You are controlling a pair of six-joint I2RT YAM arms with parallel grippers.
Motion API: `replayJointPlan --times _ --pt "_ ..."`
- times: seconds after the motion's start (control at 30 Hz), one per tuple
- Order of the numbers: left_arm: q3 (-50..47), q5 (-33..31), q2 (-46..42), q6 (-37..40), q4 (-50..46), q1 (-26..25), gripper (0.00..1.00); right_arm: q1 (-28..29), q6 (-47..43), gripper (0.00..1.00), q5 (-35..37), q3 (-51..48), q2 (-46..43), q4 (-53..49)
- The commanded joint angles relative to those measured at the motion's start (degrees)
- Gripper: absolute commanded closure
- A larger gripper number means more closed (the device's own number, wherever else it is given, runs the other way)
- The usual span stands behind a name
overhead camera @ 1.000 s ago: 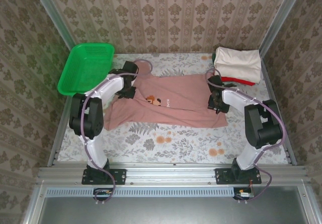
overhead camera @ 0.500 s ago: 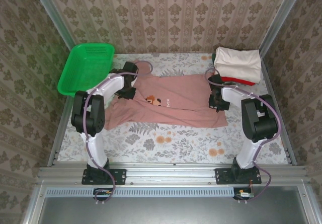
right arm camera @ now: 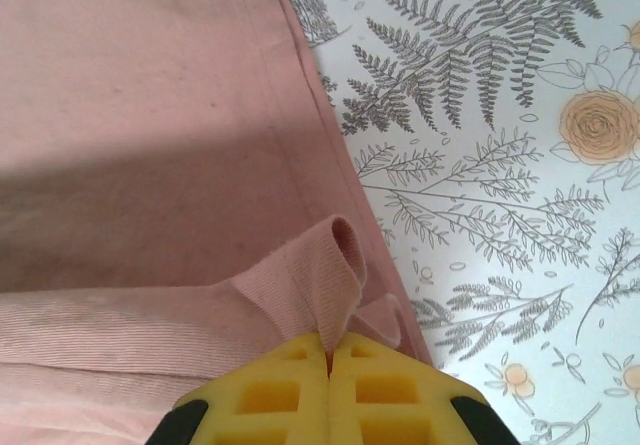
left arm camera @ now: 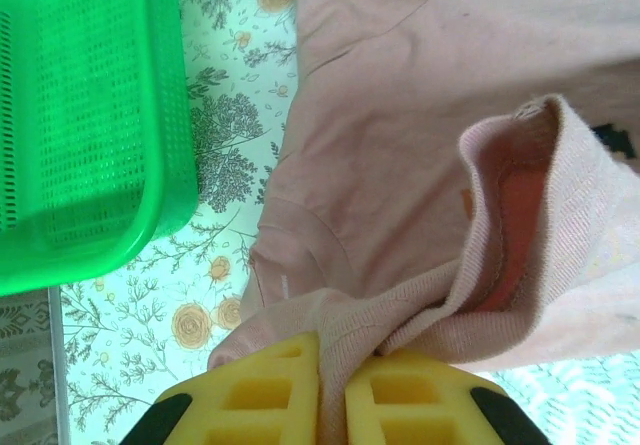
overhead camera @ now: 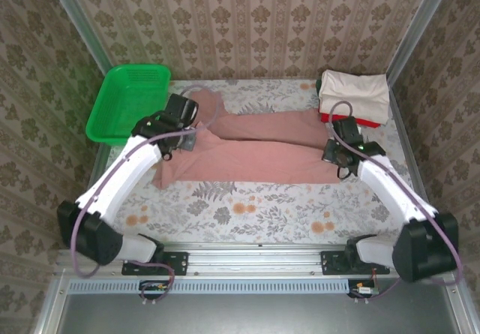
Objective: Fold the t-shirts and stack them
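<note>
- Well, left end effector (left arm camera: 333, 365) pinches the pink shirt (overhead camera: 255, 150) by its collar (left arm camera: 555, 205); right end effector (right arm camera: 328, 360) pinches its edge.
- Worktop (overhead camera: 247, 210) open nearside; basket (overhead camera: 124, 101) far-left.

A flat table (overhead camera: 247, 214) with a pale surface printed with ferns and orange flowers is being used. A dusty-pink cotton t-shirt (overhead camera: 255, 150) is being held at both ends. A green plastic mesh basket (overhead camera: 124, 109) is being kept at the far left corner. A folded red shirt (overhead camera: 351, 120), topped by a folded cream one (overhead camera: 354, 94), is being kept at the far right corner.
</note>
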Motion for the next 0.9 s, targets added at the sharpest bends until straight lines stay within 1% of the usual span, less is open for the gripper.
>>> replayJointPlan --times 0.0,0.1,0.17,0.23,0.33,0.4,0.5,0.53,0.57,0.6,0.63,0.67,0.7,0.77,0.8,0.83,0.87 --pt "-3.9 -4.3 -6.0 -6.1 -4.6 -2.2 0.87 0.4 2.1 1.0 -2.8 -3.9 -9.1 -1.6" --pt "-6.8 -4.2 -12.4 -9.8 -7.1 -3.5 0.83 0.7 2.4 1.0 -4.8 -5.8 -14.6 -2.5" --pt "-8.5 -2.3 -15.8 -11.0 -8.4 -4.0 0.83 1.1 2.3 1.0 -5.9 -6.4 -15.7 -3.3" --pt "-9.0 -2.9 -17.9 -11.8 -9.9 -4.6 0.82 1.7 2.4 1.0 -5.8 -7.0 -15.8 -3.7" --pt "-9.5 -4.8 -18.5 -10.6 -9.5 -4.6 0.81 2.0 2.5 1.0 -5.1 -8.2 -15.4 -2.5" --pt "-10.2 -4.6 -16.7 -7.9 -5.0 -4.3 0.81 2.0 2.3 1.0 -4.2 -8.3 -14.1 -1.4" --pt "-9.4 -0.9 -9.9 -6.9 -2.2 -2.5 0.74 2.0 1.7 1.0 -3.2 -7.2 -10.1 -0.5" --pt "-9.6 0.1 -7.8 -6.9 -1.4 -2.3 0.67 1.9 1.5 1.0 -2.8 -6.9 -8.6 -0.4" --pt "-9.7 0.1 -6.2 -8.2 -1.1 -2.2 0.54 1.9 1.3 1.0 -1.9 -6.6 -6.9 -0.7" --pt "-10.5 0.2 -5.3 -10.0 -0.7 -1.9 0.5 1.9 1.3 1.0 -1.3 -6.5 -5.5 -0.8" --pt "-11.9 1.9 -4.7 -12.1 0.2 -1.5 0.49 1.8 1.2 1.0 -0.7 -6.5 -4.1 -0.9" --pt "-13.7 4.8 -4.6 -14.4 1.8 -1.3 0.43 1.9 1.3 1.0 0.0 -6.6 -3.1 -0.8" --pt "-15.5 6.6 -4.9 -16.1 3.3 -1.4 0.42 1.9 1.3 1.0 0.1 -6.9 -2.4 -0.5" --pt "-20.0 8.6 -6.4 -20.2 6.0 -3.3 0.41 1.9 1.2 1.0 0.3 -7.2 -1.4 0.6" --pt "-21.7 9.5 -7.2 -20.7 7.2 -5.1 0.36 1.8 1.2 1.0 0.3 -7.2 -0.9 0.9" --pt "-23.2 8.6 -8.4 -22.3 7.8 -8.2 0.32 1.8 1.1 1.0 0.3 -7.1 -0.4 1.1" --pt "-24.3 7.6 -9.5 -23.8 8.1 -11.7 0.32 1.8 0.8 1.0 0.4 -6.8 0.2 1.1"
